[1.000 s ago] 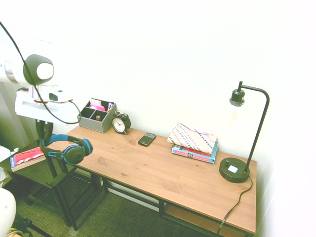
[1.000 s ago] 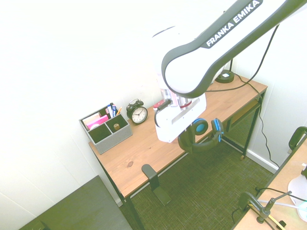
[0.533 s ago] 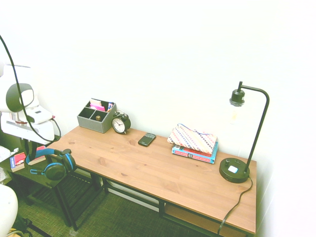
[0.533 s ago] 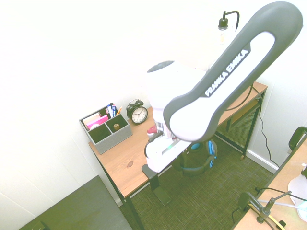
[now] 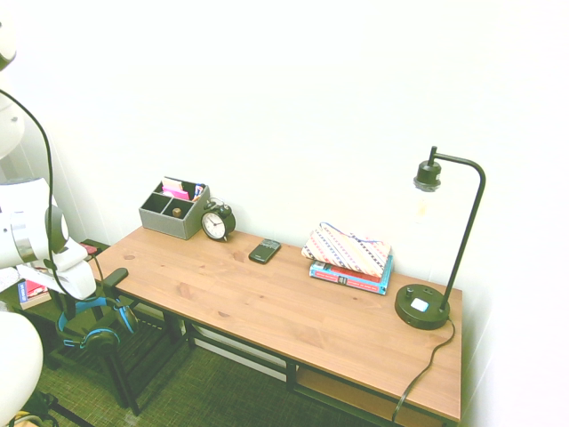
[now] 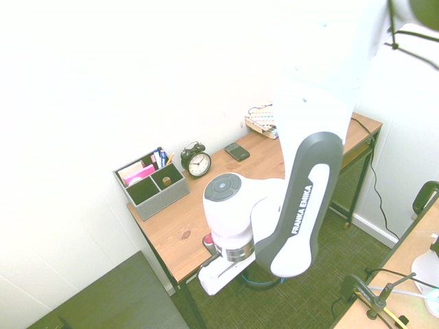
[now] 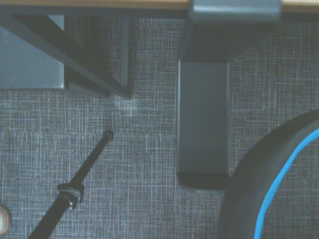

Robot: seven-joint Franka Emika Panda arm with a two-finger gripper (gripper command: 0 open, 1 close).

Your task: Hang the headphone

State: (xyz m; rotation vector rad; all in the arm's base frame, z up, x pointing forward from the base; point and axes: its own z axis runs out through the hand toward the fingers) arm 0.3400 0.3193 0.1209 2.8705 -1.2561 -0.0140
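The headphone [image 5: 92, 322], with a black and blue headband and black ear cups, hangs off the left end of the wooden desk [image 5: 293, 311], below the tabletop. My gripper [image 5: 77, 305] is shut on its headband from above. A black hook [image 5: 116, 277] sticks out from the desk's left edge, just above and right of the headphone. In the wrist view the hook [image 7: 203, 124] runs down from the desk edge, and the black headband with blue trim [image 7: 279, 189] shows beside it. In the second exterior view the arm hides the headphone except for a blue sliver [image 6: 256, 282].
On the desk stand a grey organizer [image 5: 173, 209], an alarm clock [image 5: 216, 222], a phone [image 5: 264, 251], a patterned pouch on books [image 5: 348, 258] and a black lamp [image 5: 427, 302]. A low dark side table with a red book [image 5: 36, 289] stands left of the desk.
The arm has swung left and down, carrying the headphone from above the desk's left end to below the tabletop, beside the hook. The grip has stayed shut.
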